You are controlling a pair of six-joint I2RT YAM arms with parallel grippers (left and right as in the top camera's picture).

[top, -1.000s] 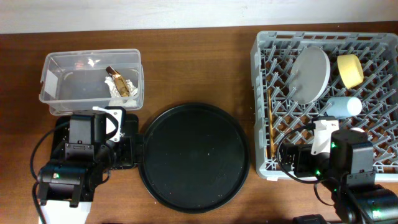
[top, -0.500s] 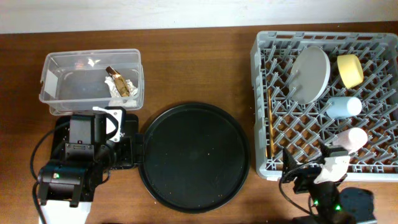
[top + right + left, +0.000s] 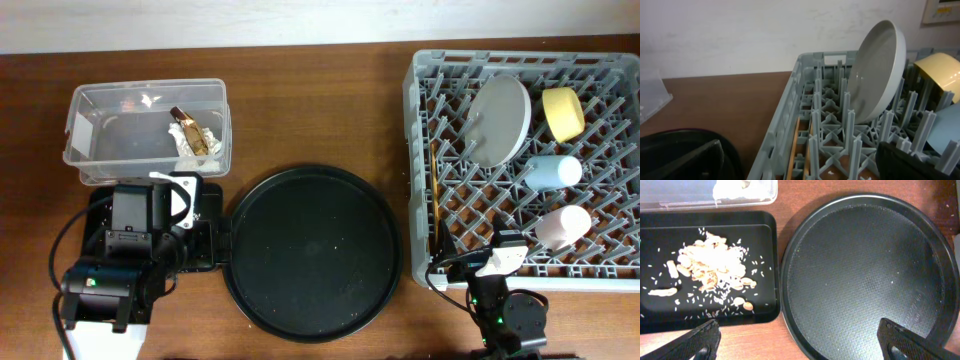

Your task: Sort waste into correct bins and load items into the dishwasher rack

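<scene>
The grey dishwasher rack (image 3: 600, 262) holds the grey-green plate (image 3: 497, 120), yellow bowl (image 3: 563, 113), blue cup (image 3: 552, 172), pink cup (image 3: 562, 225) and wooden chopsticks (image 3: 435, 195). The clear tub (image 3: 100, 105) holds the brown-gold wrapper (image 3: 190, 132) and white tissue (image 3: 190, 157). Tan food scraps (image 3: 710, 270) lie in the shallow black tray (image 3: 765, 310). My left gripper (image 3: 800, 345) is open and empty above that tray's front right corner. My right gripper (image 3: 800, 165) is open and empty at the rack's front left corner, facing the plate (image 3: 875, 70) and chopsticks (image 3: 795, 145).
The large round black tray (image 3: 315, 252) lies mid-table between the bins and the rack, and also shows in the left wrist view (image 3: 865, 275). A pale wall runs along the table's far edge. The left arm's body covers most of the shallow tray from above.
My right arm has moved lower at the rack's front left corner. The pink cup, hidden under the arm before, now lies uncovered in the rack. The left arm has not moved.
</scene>
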